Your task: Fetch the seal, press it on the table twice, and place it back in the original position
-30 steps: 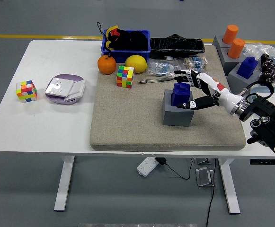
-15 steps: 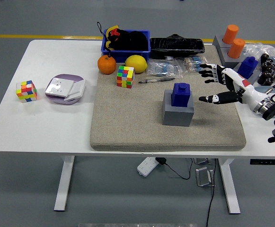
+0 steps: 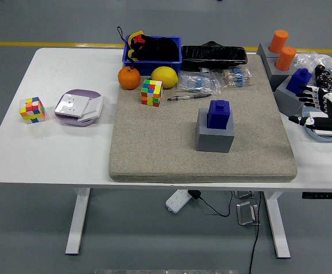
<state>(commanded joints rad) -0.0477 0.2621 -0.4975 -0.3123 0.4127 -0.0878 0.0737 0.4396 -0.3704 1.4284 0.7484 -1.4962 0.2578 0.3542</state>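
Note:
A blue seal (image 3: 219, 113) stands upright on a grey block (image 3: 215, 136) in the middle of the beige mat (image 3: 154, 142). My right hand (image 3: 317, 108) is at the right edge of the view, well to the right of the seal, beside the mat's right edge. Its fingers are spread and hold nothing. My left arm is out of view.
A second blue seal (image 3: 298, 80) on a grey block and two orange cylinders (image 3: 281, 48) stand at the back right. A Rubik's cube (image 3: 151, 92), a pen (image 3: 188, 97), an orange (image 3: 128, 78), a lemon (image 3: 164, 76) and a blue bin (image 3: 152, 49) lie at the mat's back. Another cube (image 3: 32, 109) and a purple plate (image 3: 78, 107) sit left.
My right hand has let go of the blue seal on the grey block and drawn back to the right, off the mat to the view's edge. The seal stays on its block.

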